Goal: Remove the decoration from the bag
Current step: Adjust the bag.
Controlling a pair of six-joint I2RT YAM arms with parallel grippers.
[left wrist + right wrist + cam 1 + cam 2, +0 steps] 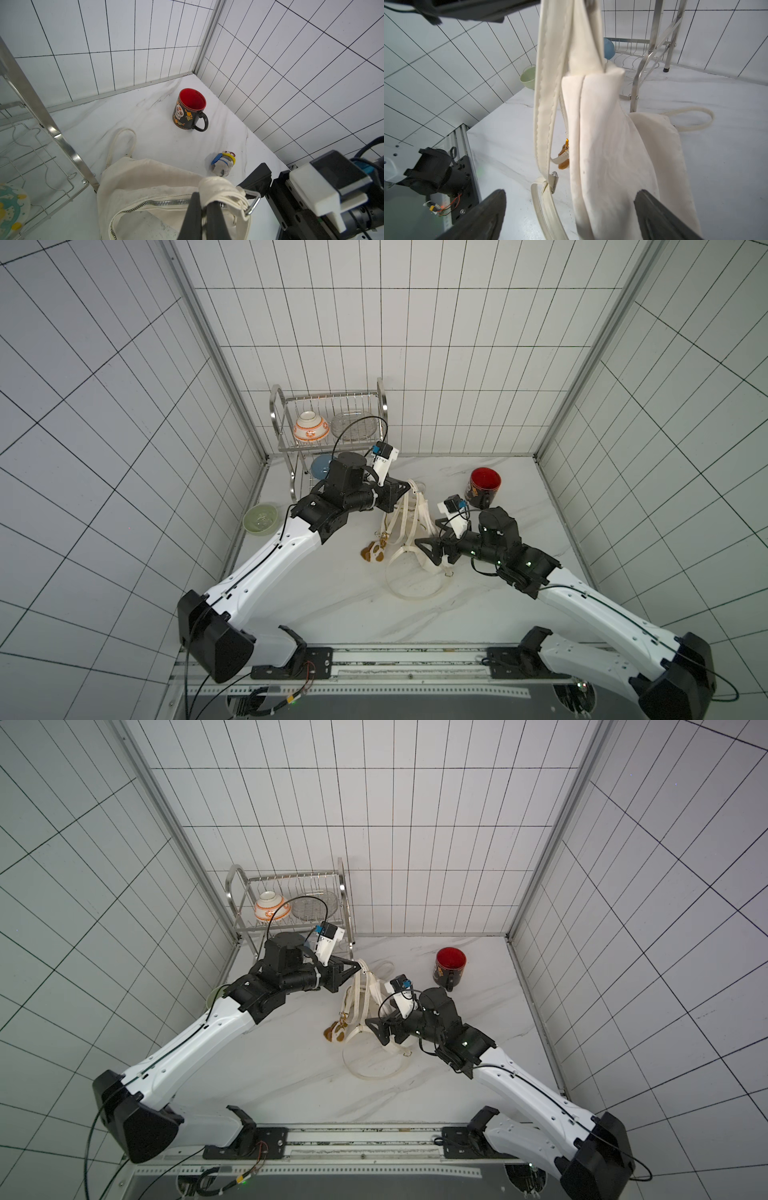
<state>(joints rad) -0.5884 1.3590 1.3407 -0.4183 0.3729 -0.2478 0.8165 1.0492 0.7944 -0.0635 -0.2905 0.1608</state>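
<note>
The cream-white bag (409, 526) (145, 182) hangs by its bunched top from my left gripper (409, 489) (204, 199), which is shut on that fabric beside a metal ring. Its zipper is open. The lower body of the bag (602, 145) hangs between the wide-apart fingers of my right gripper (434, 556) (570, 195); the gripper is open and neither finger touches the fabric. A small white figure with blue and yellow parts lies on the table outside the bag; the top views hide it. The decoration, a brown and white charm (372, 552) (563, 164), hangs from a gold clasp.
A black mug with a red inside (485, 487) (190, 110) stands at the back right. The steel dish rack (328, 398) at the back holds an orange-patterned bowl (309, 427), a glass dish (353, 427) and a blue bowl (321, 466). A green bowl (260, 518) sits by the left wall. A strap loop (411, 593) lies on the table.
</note>
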